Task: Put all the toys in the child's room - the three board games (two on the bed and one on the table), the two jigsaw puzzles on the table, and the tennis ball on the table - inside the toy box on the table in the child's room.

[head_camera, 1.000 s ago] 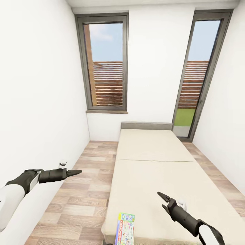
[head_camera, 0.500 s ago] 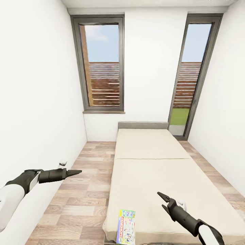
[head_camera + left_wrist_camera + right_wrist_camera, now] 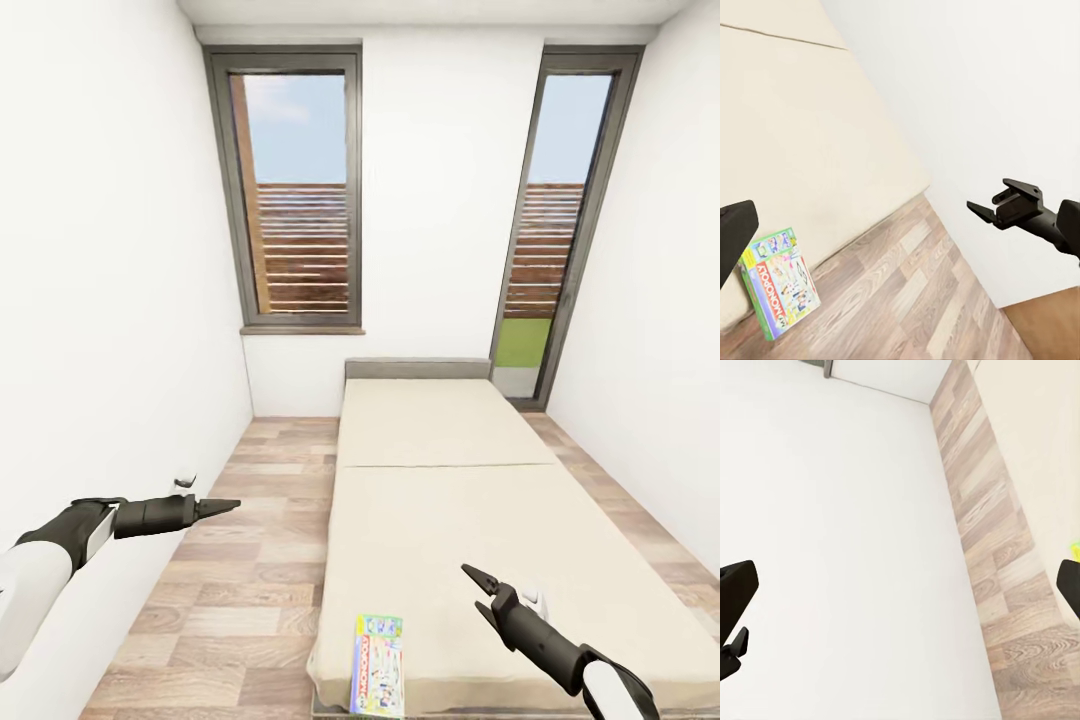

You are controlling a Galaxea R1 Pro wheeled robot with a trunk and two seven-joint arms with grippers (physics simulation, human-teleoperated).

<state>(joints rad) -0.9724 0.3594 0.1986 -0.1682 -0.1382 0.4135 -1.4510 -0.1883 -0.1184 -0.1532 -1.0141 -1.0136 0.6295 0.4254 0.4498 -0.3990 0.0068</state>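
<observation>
Board game (image 3: 377, 651) lettering too small.

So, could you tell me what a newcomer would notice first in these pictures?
The long cream bed running toward two tall windows. A bright board game lies at its near edge, toward the left corner. Both grippers hover empty: the left gripper over the floor, the right gripper over the mattress.

- "MONOPOLY" in white letters on a red band, running along one long side of the board game (image 3: 778, 283) lying at the bed's (image 3: 810, 142) near corner.
- In the head view the same cover (image 3: 378, 652), at 6 o'clock, is too small to read.
</observation>
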